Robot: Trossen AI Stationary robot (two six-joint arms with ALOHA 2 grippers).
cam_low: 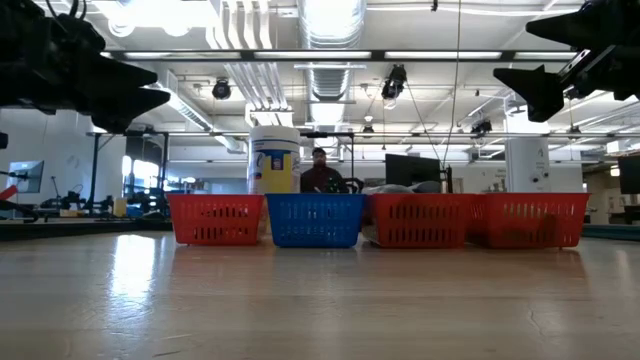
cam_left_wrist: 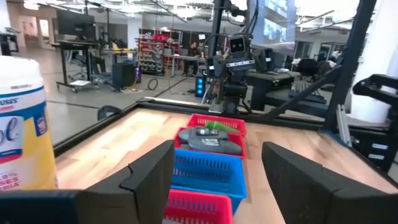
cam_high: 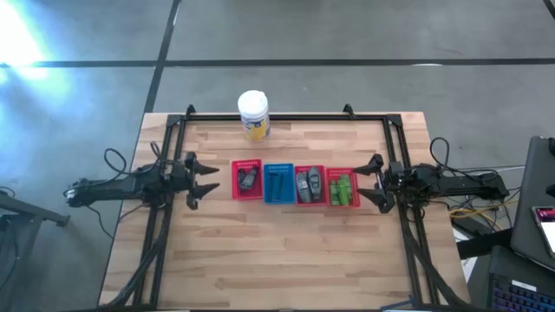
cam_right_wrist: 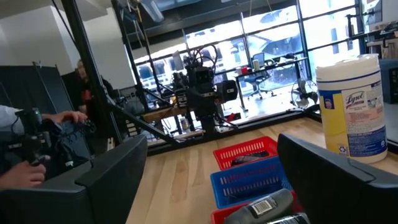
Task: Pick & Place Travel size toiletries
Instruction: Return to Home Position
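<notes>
Wooden table (cam_high: 286,260) fills the middle of my overhead feed, with open board along the near edge and at both near corners. Four baskets sit in a row mid-table: left red basket (cam_low: 217,220), blue basket (cam_low: 315,222), middle red basket (cam_low: 420,222), right red basket (cam_low: 530,220). Grey toiletries (cam_high: 309,184) lie in the middle red one and green toiletries (cam_high: 345,190) in the right one. I can't identify the dark pieces in the other two. At table level the mesh hides the contents. White jar (cam_high: 253,115) stands at the far edge. Left gripper (cam_high: 211,179) hangs near the left edge, fingers part open and empty. Right gripper (cam_high: 364,185) is near the right edge, spread wide and empty.
</notes>
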